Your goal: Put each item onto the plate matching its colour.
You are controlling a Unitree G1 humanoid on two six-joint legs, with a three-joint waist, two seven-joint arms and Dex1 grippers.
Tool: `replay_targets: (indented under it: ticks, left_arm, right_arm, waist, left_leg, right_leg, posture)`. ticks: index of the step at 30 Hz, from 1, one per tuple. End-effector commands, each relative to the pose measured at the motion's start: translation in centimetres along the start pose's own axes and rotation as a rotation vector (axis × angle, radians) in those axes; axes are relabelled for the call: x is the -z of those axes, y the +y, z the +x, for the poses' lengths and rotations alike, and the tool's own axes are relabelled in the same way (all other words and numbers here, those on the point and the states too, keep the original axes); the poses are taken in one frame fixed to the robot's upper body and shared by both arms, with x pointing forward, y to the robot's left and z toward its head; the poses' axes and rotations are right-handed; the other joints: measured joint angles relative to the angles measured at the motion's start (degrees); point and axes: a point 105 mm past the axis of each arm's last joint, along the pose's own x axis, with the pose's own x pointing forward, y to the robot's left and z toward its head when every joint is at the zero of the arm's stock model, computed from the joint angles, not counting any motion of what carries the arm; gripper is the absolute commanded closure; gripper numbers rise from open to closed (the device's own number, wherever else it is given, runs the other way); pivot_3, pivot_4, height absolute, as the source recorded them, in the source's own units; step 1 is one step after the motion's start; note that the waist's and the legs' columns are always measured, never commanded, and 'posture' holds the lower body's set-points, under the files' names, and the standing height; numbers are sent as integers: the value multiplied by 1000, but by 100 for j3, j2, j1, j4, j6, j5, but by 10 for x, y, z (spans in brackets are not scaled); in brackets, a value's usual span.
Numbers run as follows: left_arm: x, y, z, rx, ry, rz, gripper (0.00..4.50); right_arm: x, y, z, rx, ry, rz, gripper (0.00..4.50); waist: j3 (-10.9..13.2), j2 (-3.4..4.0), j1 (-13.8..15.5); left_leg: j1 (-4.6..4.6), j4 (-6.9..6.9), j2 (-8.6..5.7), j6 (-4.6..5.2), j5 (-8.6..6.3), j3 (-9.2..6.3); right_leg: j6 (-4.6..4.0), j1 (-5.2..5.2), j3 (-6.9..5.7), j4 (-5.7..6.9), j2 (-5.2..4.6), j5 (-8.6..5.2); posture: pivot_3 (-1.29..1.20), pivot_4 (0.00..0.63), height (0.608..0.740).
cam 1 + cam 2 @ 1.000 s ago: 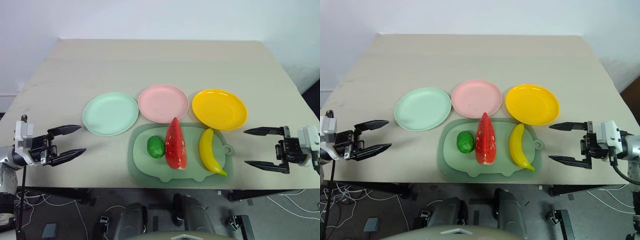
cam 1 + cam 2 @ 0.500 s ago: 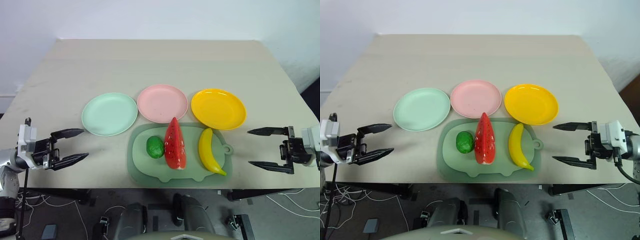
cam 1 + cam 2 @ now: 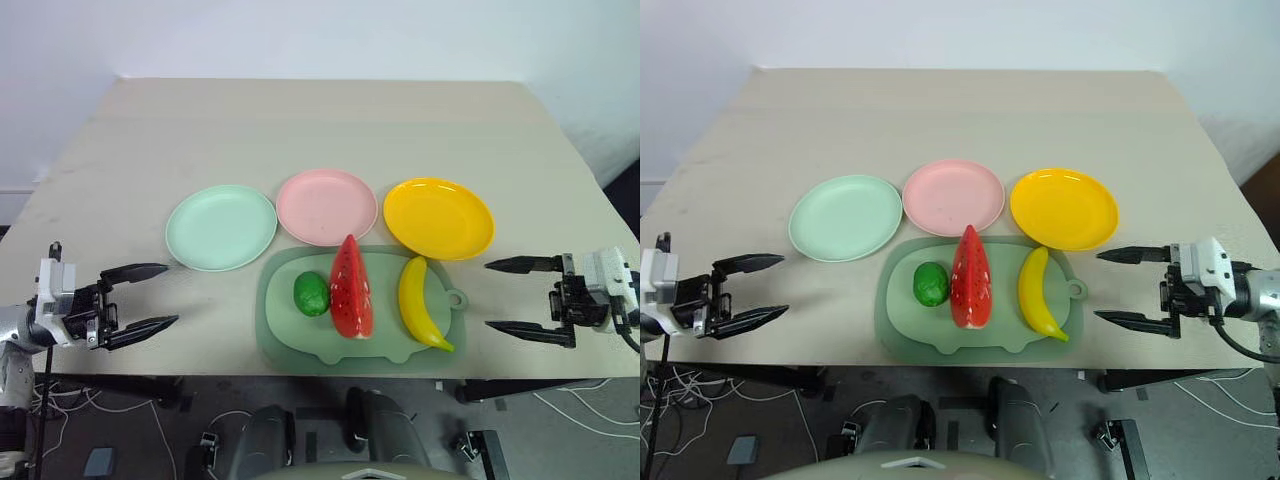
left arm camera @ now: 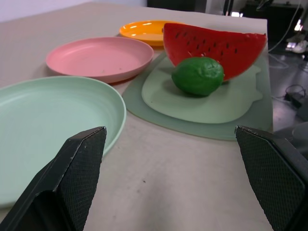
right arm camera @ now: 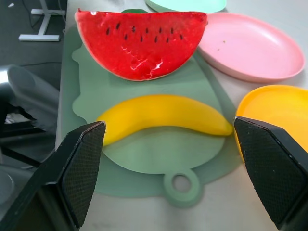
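Lime [image 3: 311, 294], watermelon wedge [image 3: 350, 288] and banana [image 3: 421, 317] on pig-shaped mat [image 3: 285, 345] by table's [image 3: 300, 130] front edge, mint plate [image 3: 220, 227], pink plate [image 3: 326, 206], yellow plate [image 3: 438, 217] behind, left gripper [image 3: 150, 296] and right gripper [image 3: 505, 296] spread empty, watermelon seeds plain from wrist views.

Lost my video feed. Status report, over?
Left gripper and right gripper open, empty, flanking the mat. Lime, watermelon, banana on it; three plates bare. Nothing in the way.
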Motion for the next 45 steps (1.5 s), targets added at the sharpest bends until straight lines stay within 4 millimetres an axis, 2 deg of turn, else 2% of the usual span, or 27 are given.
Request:
replay_targets:
  ticks: [1,4,8,17,23,26,31,39,45]
  left_arm:
    - [-2,0,1,11,-1,28,11]
    - [-1,0,6,31,-4,29,11]
    - [1,4,9,31,-1,49,11]
    - [0,6,17,9,-33,67,11]
    - [1,2,14,-22,-30,67,11]
    - [1,1,14,-30,-29,65,11]
    - [1,0,16,-39,-31,66,11]
    - [0,1,17,-47,-29,66,11]
    - [3,1,18,-50,-27,61,11]
  right_arm:
    - [-14,3,4,3,54,33,0]
    - [-12,15,20,23,165,143,0]
    - [-18,22,40,59,185,261,0]
    - [-16,19,89,263,206,387,0]
    - [0,23,102,361,240,457,0]
    - [9,21,107,418,261,475,0]
    - [19,25,111,428,311,464,0]
    - [20,32,106,412,360,469,0]
    - [19,36,113,395,364,465,0]
  waist:
    - [0,0,0]
    - [-1,-1,2]
    - [-2,-3,2]
    - [-4,-7,-7]
    - [-7,-12,-6]
    - [-23,-38,-9]
    - [-35,-57,-11]
    - [-39,-64,-8]
    - [-39,-64,-9]
  left_leg:
    - [0,0,0,0,0,0]
    - [-1,0,4,0,0,-4]
    - [-3,1,3,-1,0,-5]
    - [-19,-1,-1,0,-1,-9]
    - [-22,1,-1,1,-1,-9]
    - [-19,0,2,1,-1,-11]
    - [-8,0,4,1,-1,-11]
    - [-17,-2,3,1,-1,-12]
    - [-18,-2,3,2,-2,-12]
  right_leg:
    - [0,0,0,0,0,0]
    - [-1,-1,0,0,0,-1]
    - [-6,-1,0,-2,-4,-4]
    - [-4,-13,0,-4,2,-3]
    - [-5,-14,0,-6,-1,-3]
    - [-6,-11,0,-6,1,-4]
    - [-8,-1,0,-8,2,-6]
    - [-8,-10,0,-8,3,-6]
    - [-9,-9,-1,-11,2,-7]
  posture:
    - [0,150,736]
    - [0,150,736]
    - [0,150,736]
    - [0,150,736]
    - [0,150,736]
    - [0,150,736]
    - [0,150,736]
    - [0,150,736]
    - [0,150,736]
